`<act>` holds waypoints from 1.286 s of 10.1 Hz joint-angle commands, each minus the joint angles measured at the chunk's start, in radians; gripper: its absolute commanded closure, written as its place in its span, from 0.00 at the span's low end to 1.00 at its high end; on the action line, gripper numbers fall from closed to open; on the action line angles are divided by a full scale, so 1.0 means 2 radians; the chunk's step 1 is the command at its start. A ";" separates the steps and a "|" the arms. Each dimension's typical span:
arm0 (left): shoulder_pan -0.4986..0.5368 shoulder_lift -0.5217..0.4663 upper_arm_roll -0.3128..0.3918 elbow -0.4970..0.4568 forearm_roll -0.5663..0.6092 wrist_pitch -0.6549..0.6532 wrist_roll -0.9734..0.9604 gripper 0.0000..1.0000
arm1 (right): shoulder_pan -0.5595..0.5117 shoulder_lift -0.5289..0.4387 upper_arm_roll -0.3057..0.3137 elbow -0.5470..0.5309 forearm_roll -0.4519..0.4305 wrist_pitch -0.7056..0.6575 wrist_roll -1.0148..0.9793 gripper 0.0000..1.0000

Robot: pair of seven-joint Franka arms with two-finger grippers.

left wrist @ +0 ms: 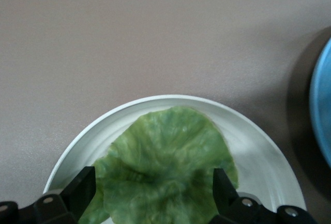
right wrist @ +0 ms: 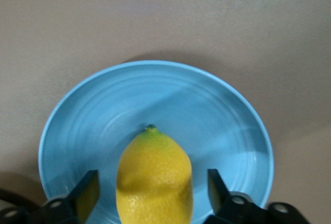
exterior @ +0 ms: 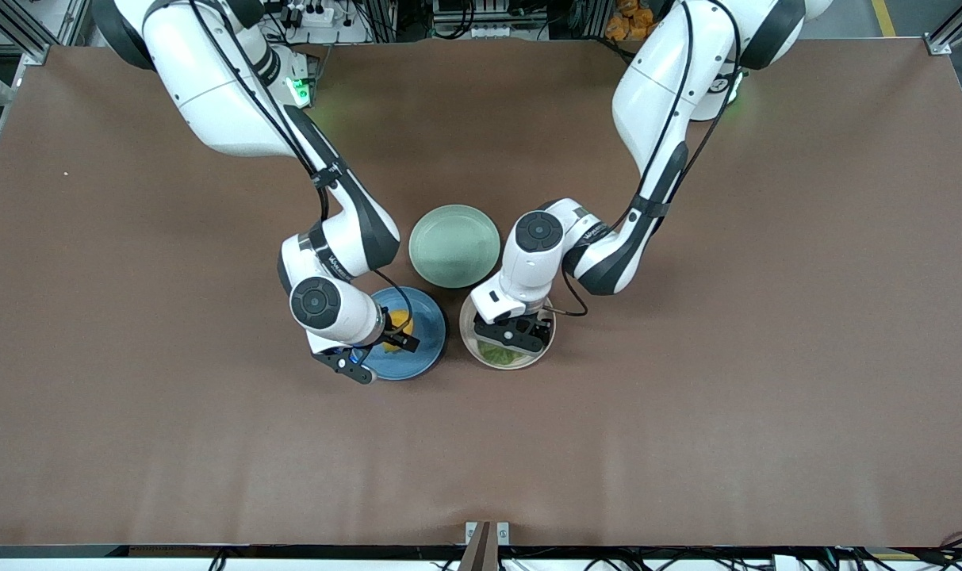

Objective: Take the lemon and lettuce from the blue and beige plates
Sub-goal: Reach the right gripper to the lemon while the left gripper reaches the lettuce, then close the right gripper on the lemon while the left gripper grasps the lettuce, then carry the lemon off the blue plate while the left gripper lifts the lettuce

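Sitting on a brown worktop [exterior: 766, 357] are three plates: one blue plate [exterior: 425, 349], one beige plate [exterior: 469, 337], one mint plate [exterior: 454, 245]. One lemon [right wrist: 154, 180] lies between the wide-open right gripper [right wrist: 152, 190]. One lettuce [left wrist: 165, 169] leaf lies between the wide-open left gripper [left wrist: 154, 193]. Both arms partly hide their plates.

The light is bright and even, coming from above. The surface [exterior: 766, 357] shows soft pale streaks of shine. Small dark shadows sit under the arms. Both wrist views look soft and blurry near their lower edges.
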 commanded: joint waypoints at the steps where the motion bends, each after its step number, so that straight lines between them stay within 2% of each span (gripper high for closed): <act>1: -0.006 0.011 0.008 0.011 0.018 0.000 -0.018 0.06 | 0.005 0.009 0.001 0.009 -0.006 0.009 0.004 0.71; 2: -0.006 0.011 0.008 0.011 0.018 -0.001 -0.019 0.17 | 0.000 0.009 0.001 0.013 -0.004 0.009 -0.002 0.90; 3: -0.006 0.010 0.008 0.010 0.018 -0.003 -0.019 0.45 | -0.003 0.005 0.001 0.015 -0.003 0.004 -0.005 0.96; 4: -0.006 0.010 0.008 0.010 0.018 -0.004 -0.020 0.73 | -0.005 -0.001 0.001 0.016 -0.003 -0.001 -0.014 1.00; 5: -0.006 0.007 0.007 0.010 0.018 -0.005 -0.020 0.91 | -0.010 -0.006 0.002 0.018 -0.003 -0.017 -0.028 1.00; 6: -0.006 0.004 0.008 0.010 0.018 -0.012 -0.021 1.00 | -0.017 -0.013 0.002 0.034 -0.003 -0.052 -0.045 1.00; 8: -0.006 -0.008 0.013 0.012 0.025 -0.049 -0.016 1.00 | -0.048 -0.029 -0.001 0.066 -0.005 -0.168 -0.123 1.00; 10: -0.003 -0.039 0.013 0.011 0.027 -0.092 -0.016 1.00 | -0.100 -0.063 -0.004 0.061 -0.007 -0.226 -0.207 1.00; 11: 0.001 -0.068 0.012 0.011 0.025 -0.130 -0.015 1.00 | -0.127 -0.078 -0.007 0.061 -0.009 -0.261 -0.263 1.00; 13: 0.029 -0.132 0.011 0.008 0.020 -0.229 -0.010 1.00 | -0.191 -0.103 -0.010 0.050 -0.010 -0.283 -0.355 1.00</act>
